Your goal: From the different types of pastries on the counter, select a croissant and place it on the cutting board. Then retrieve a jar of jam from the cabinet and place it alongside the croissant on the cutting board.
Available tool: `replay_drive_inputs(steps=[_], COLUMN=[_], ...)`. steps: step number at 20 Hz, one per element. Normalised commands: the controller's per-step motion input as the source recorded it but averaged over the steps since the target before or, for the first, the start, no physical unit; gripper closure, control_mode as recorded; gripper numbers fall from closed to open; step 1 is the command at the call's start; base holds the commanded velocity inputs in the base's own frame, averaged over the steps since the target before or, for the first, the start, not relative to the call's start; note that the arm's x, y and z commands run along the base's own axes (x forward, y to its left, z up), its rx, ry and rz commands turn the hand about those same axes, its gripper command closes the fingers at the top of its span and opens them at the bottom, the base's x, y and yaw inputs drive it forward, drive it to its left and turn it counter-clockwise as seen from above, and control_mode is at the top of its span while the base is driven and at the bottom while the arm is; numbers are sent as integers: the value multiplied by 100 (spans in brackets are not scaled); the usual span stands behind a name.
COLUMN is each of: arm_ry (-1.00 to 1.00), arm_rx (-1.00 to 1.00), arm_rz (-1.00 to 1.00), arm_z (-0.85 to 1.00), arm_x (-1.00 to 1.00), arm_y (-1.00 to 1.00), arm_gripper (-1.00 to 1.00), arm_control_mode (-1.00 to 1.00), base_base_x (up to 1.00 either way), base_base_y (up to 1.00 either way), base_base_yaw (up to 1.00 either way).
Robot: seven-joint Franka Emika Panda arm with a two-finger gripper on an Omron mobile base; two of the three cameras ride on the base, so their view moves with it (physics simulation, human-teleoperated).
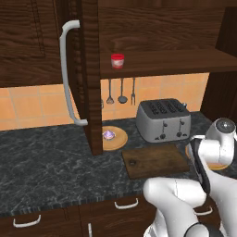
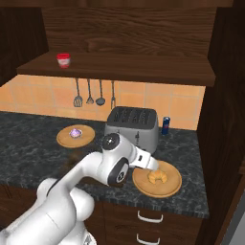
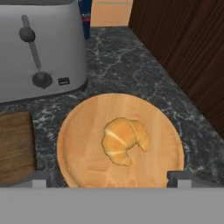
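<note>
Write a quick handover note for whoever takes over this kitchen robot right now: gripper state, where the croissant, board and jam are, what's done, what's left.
Gripper: open, empty, hovering above the croissant, not touching it.
Croissant: on a round plate right of the toaster.
Other pastry: on its own plate, left of the toaster.
Cutting board: bare, in front of the toaster.
Jam: on the shelf of the cabinet, whose door stands open.
Done: nothing placed yet.
Left: grasp croissant, move it to board; fetch jam, set it beside the croissant.
</note>
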Motion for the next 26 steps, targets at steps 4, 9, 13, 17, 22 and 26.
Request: replay_drive_inputs(steps=[4, 9, 13, 17, 22, 26], arm_ry=[0, 18, 32, 0, 0, 1], arm_rx=[1, 2, 12, 2, 1, 0], arm_rz=[0, 0, 1, 9, 6, 0], arm_z=[0, -26, -30, -1, -1, -8], arm_x=[42, 0, 0, 26, 23, 0], arm_y=[-28, -1, -22, -33, -30, 1], arm_gripper=[-100, -100, -100, -100, -100, -100], arm_control_mode=[-100, -100, -100, -100, -100, -100], base_base_x=[0, 0, 0, 0, 0, 0], base_base_y=[0, 0, 0, 0, 0, 0], base_base_yaw=[0, 0, 0, 0, 0, 0])
